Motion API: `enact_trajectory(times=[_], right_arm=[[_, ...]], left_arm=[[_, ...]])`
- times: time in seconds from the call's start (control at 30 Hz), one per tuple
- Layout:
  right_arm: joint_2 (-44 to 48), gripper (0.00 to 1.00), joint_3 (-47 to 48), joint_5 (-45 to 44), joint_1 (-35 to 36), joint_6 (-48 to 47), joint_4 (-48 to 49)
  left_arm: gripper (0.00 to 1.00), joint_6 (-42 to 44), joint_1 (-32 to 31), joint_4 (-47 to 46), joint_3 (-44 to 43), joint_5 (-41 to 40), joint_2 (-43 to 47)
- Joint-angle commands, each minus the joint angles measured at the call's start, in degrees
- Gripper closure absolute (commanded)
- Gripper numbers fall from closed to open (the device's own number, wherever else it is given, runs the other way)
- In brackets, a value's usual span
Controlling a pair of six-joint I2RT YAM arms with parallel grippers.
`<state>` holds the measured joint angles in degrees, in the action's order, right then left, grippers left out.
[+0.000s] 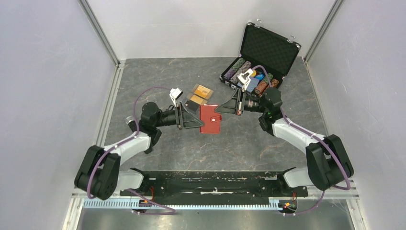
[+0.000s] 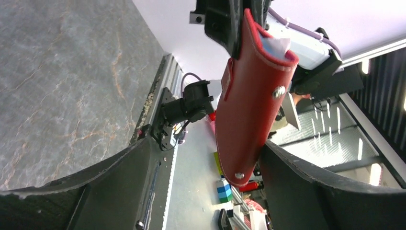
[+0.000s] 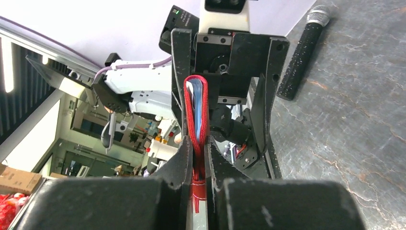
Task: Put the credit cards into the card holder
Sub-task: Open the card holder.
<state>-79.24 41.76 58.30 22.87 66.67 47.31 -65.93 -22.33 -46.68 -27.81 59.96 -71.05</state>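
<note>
Progress is slight: no card is seen going in yet. Folded, with pale blue showing in its fold, the card holder [image 1: 210, 120] hangs in the air above the middle of the table [image 1: 158, 158]. Whether anything already sits inside it cannot be told. On its 3 o'clock side the right gripper [image 1: 222, 109] is pinched tight on its edge. At its 9 o'clock side the left gripper [image 1: 195, 119] has its jaws spread wide, one finger on each side of the holder and seemingly not pressing on it. Orange and gold, the credit cards [image 1: 201, 94] lie on the table near the holder, at about 11 o'clock from it. At 2 o'clock on the table stands the open black chip case [image 1: 268, 48]. Left to do, I judge: open the holder, fetch each card, slide it in.
</note>
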Motion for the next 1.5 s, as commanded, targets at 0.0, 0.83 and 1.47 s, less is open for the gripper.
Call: enact_trajectory(times=[0.0, 0.83, 1.47], right_arm=[[-0.55, 1.00, -0.62, 2.08, -0.11, 5.19, 10.12], [4.39, 0.02, 11.61, -13.20, 0.76, -34.71, -45.24], [-0.68, 0.02, 22.88, -35.69, 12.48, -45.35, -66.92]], left_arm=[[0.14, -11.51, -1.53, -19.25, -4.78, 3.67, -5.50], [0.98, 22.70, -5.75, 43.09, -17.47, -15.23, 3.52], [0.98, 30.27, -15.57, 70.80, -29.27, -38.66, 4.40]])
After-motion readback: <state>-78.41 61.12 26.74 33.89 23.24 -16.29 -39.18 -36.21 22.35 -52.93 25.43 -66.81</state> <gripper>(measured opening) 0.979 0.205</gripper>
